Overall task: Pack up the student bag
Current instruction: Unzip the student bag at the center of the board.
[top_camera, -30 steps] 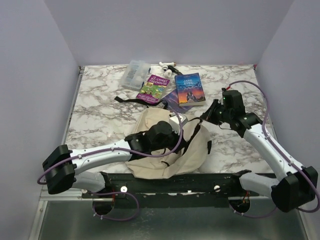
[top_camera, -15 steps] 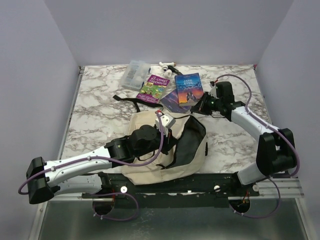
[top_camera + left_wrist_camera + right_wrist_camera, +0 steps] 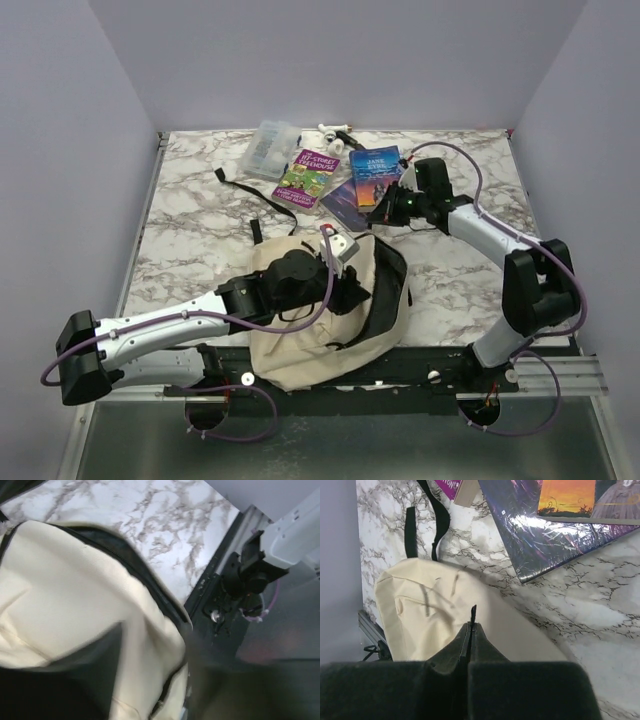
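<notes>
Three books (image 3: 378, 175) are lying unpacked on the worktop (image 3: 200, 230) just ahead of our right fingers (image 3: 477, 640), which are pressing together on a thin black strap of the bag. We are hovering our left fingers (image 3: 345, 280), which are partly open, over the open student bag (image 3: 300, 355).

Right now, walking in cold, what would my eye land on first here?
Probably the big beige student bag, slumped open at the near edge of the marble table with the left arm draped over it. Next, the colourful books fanned at the far middle, the right arm stretched toward them.
</notes>
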